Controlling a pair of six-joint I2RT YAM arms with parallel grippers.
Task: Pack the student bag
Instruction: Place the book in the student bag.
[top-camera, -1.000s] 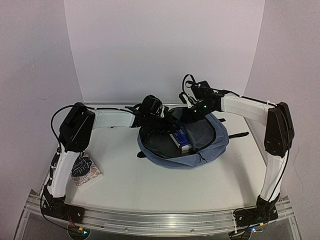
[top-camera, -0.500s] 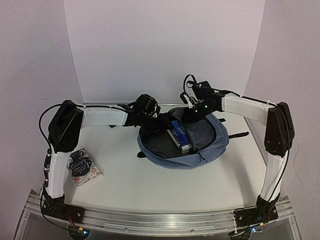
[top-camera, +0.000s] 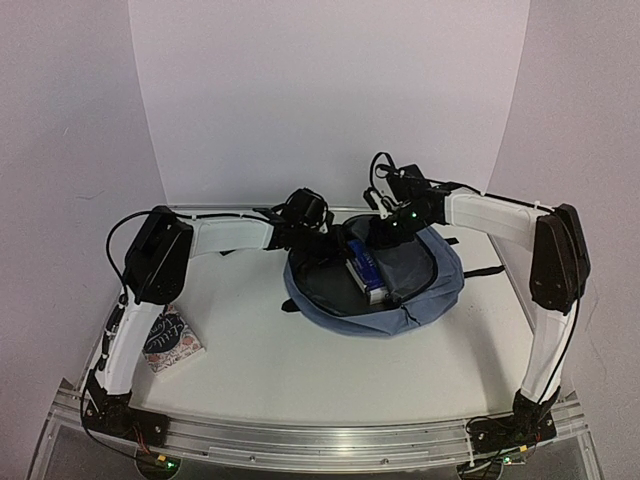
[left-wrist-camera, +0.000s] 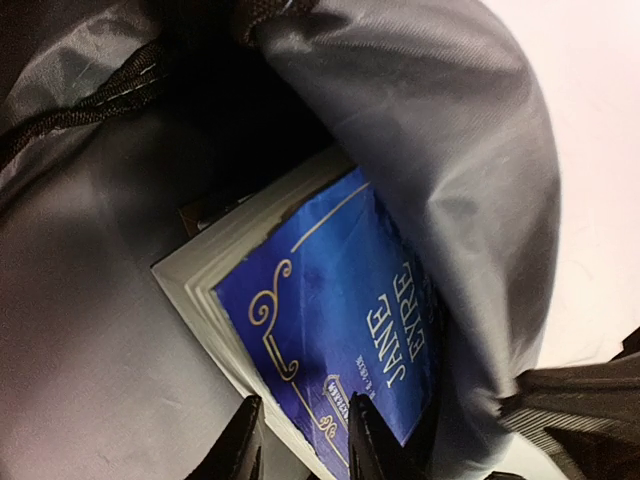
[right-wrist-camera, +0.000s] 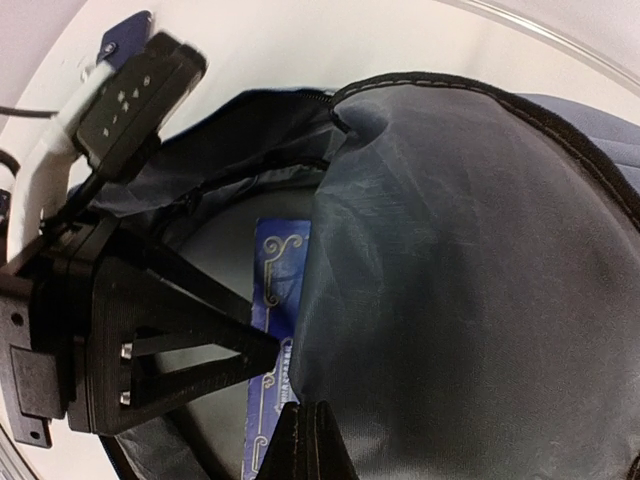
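Item: student bag (top-camera: 425, 285), lying open at the far centre of the table (top-camera: 300, 365). One blue book (top-camera: 366, 270) sits inside its mouth and a patterned book (top-camera: 172, 340) lies unpacked at the near left, so packing is judged about half done, with the zip not closed. The right gripper (right-wrist-camera: 300, 440) is clenched on the bag's raised flap at the far right of the opening. The left gripper (left-wrist-camera: 303, 435) is at the opening's left with its fingers straddling the blue book's edge; whether they grip it cannot be told.

The slate-blue student bag (top-camera: 428, 298) lies flat on the table (top-camera: 300, 350), mouth unzipped wide, a blue book (top-camera: 365, 268) inside.
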